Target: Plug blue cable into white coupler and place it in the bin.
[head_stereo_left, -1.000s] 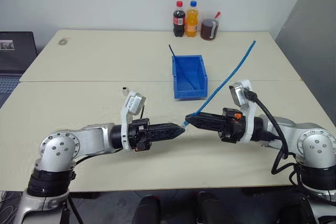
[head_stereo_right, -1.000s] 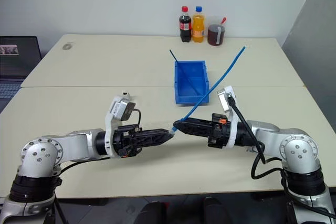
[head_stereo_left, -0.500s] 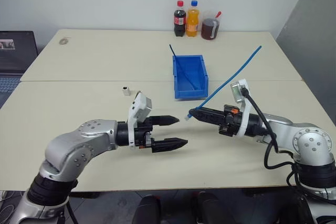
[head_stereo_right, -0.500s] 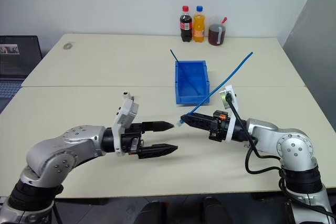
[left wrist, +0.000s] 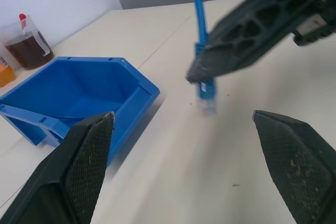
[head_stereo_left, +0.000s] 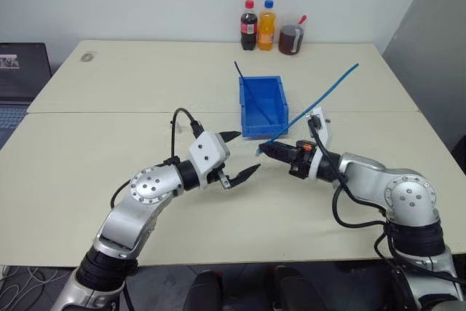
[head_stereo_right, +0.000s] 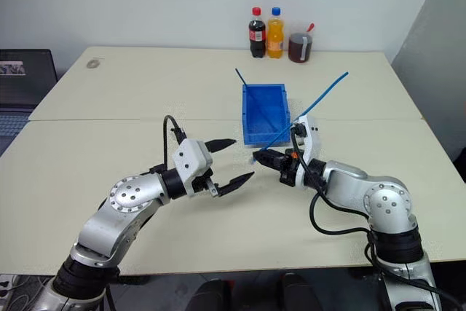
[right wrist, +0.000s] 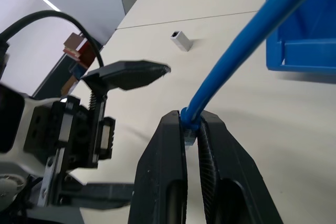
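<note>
My right gripper (head_stereo_left: 263, 149) is shut on the blue cable (head_stereo_left: 317, 103) just behind its plug end (left wrist: 206, 88), and the cable rises back to the right over the table. My left gripper (head_stereo_left: 240, 155) stands open just left of that plug, its fingers (left wrist: 84, 161) spread wide with nothing between them. The white coupler (right wrist: 179, 40) lies on the table behind the left arm, apart from both grippers. The bin (head_stereo_left: 263, 129) stands just behind the two grippers, with a thin darker-blue strand (head_stereo_left: 255, 92) leaning in it.
Two bottles (head_stereo_left: 258, 25) and a jug of dark liquid (head_stereo_left: 290, 38) stand at the table's far edge. A laptop (head_stereo_left: 16, 71) sits beyond the left side. A seam (head_stereo_left: 109, 113) runs across the table.
The left gripper has gone from shut to wide open, rolled, and moved forward toward the bin. The right gripper has moved forward with the cable.
</note>
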